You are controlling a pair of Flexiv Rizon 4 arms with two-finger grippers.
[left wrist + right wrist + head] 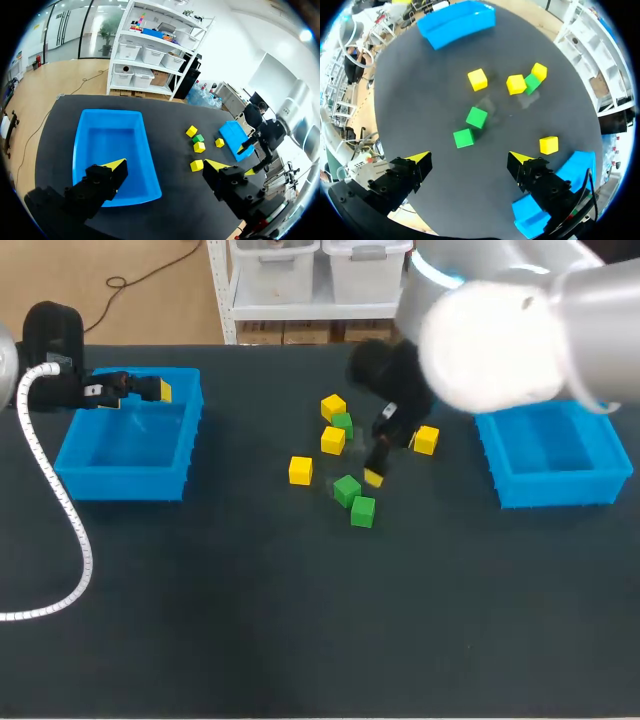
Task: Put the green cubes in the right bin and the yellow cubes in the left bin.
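Several yellow cubes and three green cubes lie mid-table: one green cube among the yellow ones, two more nearer the front. One yellow cube sits apart, towards the right bin. My right gripper hangs open above the cluster, holding nothing. My left gripper hovers open and empty over the left bin.
Both blue bins show bare floors. The right arm's large body hides the table's far right. Dark tabletop stretches in front of the cubes and between the bins.
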